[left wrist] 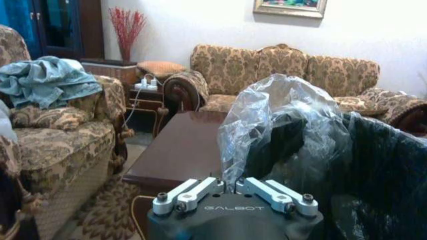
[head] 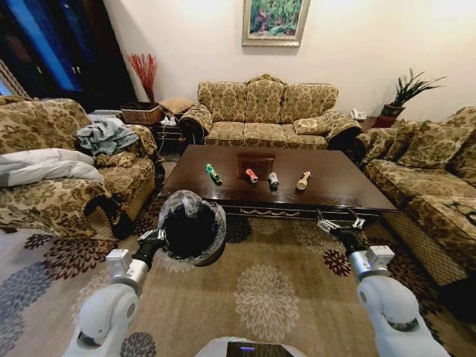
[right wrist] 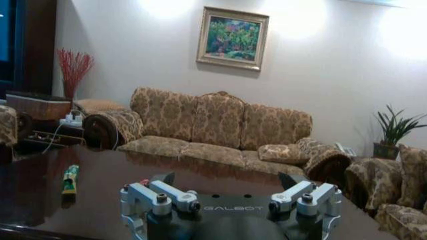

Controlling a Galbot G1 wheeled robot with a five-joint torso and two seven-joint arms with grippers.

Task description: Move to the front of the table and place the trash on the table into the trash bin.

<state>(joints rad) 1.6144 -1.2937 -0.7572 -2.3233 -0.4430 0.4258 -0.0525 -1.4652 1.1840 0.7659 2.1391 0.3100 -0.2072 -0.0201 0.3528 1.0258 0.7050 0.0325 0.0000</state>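
Observation:
The dark glossy table stands ahead of me on the carpet. On it lie four pieces of trash in a row: a green bottle, a red can, a silver-grey can and a tan bottle-shaped piece. My left gripper is shut on the rim of the black trash bin with its clear liner, held up near the table's front left corner. In the left wrist view the left gripper pinches the liner of the trash bin. My right gripper hangs open before the table's front right edge; the right wrist view shows the right gripper and the green bottle.
Patterned sofas ring the table: an armchair with heaped clothes on the left, a three-seater behind, another sofa on the right. A side table with a power strip stands at the back left. Open carpet lies in front.

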